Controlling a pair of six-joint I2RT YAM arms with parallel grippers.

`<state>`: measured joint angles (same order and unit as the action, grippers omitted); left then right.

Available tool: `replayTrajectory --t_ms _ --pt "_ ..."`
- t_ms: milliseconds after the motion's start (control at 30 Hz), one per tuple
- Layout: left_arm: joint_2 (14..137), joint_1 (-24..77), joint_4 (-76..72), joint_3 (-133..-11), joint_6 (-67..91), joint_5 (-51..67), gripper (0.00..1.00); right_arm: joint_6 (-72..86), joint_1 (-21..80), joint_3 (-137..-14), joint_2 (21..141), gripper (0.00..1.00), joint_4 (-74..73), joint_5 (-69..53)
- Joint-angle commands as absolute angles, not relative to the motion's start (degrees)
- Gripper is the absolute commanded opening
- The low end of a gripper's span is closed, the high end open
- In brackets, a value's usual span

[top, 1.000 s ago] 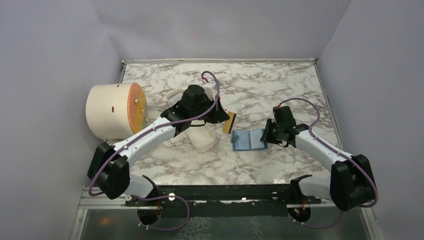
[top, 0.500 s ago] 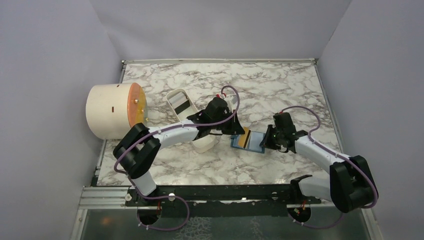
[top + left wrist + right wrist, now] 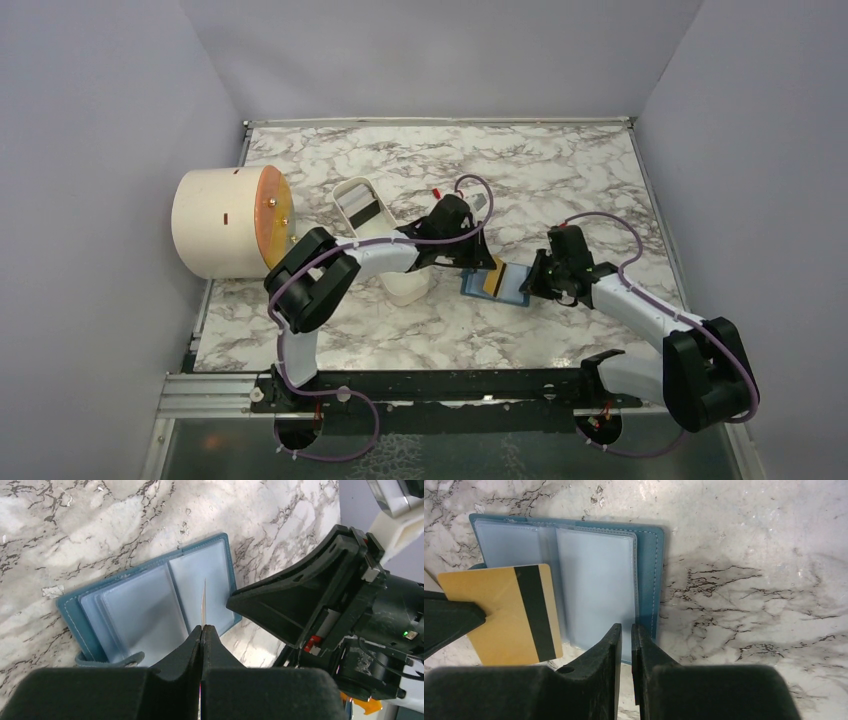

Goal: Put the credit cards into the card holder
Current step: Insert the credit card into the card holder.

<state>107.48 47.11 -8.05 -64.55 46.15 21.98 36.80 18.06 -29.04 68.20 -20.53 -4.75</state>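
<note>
The teal card holder (image 3: 508,283) lies open on the marble, its pale pocket panels up (image 3: 594,575) (image 3: 150,600). My left gripper (image 3: 201,626) (image 3: 478,268) is shut on the yellow-orange credit card (image 3: 499,615) (image 3: 490,281). That card has a black stripe and hangs just over the holder's left panel; it shows edge-on (image 3: 204,600) in the left wrist view. My right gripper (image 3: 626,629) (image 3: 532,284) sits low over the holder's right panel, jaws a narrow slit apart with nothing seen between them. A dark grey credit card (image 3: 362,211) lies in the white tray.
A long white oval tray (image 3: 405,285) stands left of the holder, under my left forearm. A cream cylinder (image 3: 215,225) with a round orange face lies at the table's left edge. Grey walls close in the left, back and right.
My left arm has swung right from above the tray, carrying the yellow card down over the holder. The right gripper's jaws have narrowed and it stays at the holder's right side.
</note>
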Motion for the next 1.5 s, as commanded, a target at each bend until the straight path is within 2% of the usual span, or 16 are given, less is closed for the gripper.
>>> replayTrajectory --t_ms 0,200,567,1067,1300,1467 --pt "109.36 47.29 -5.29 -67.60 45.53 22.54 0.00 36.86 18.55 -28.76 68.22 0.13 -20.23 -4.64" --pt "111.22 47.20 -1.33 -68.77 43.68 20.04 0.00 37.43 18.54 -27.99 68.91 0.13 -19.24 -5.33" --pt "112.74 47.07 -2.57 -67.30 45.53 19.69 0.00 37.61 18.54 -28.07 68.24 0.13 -19.82 -4.92" --pt "112.34 46.85 -3.10 -67.08 45.70 20.40 0.00 36.35 18.54 -34.98 61.50 0.14 -25.09 -8.21" --pt "112.17 46.85 -3.75 -66.79 45.96 21.18 0.00 35.30 18.54 -35.18 66.16 0.14 -21.37 -9.04" --pt "111.88 46.85 -4.66 -66.88 46.77 21.79 0.00 35.75 18.55 -34.82 70.42 0.14 -22.28 -4.74"
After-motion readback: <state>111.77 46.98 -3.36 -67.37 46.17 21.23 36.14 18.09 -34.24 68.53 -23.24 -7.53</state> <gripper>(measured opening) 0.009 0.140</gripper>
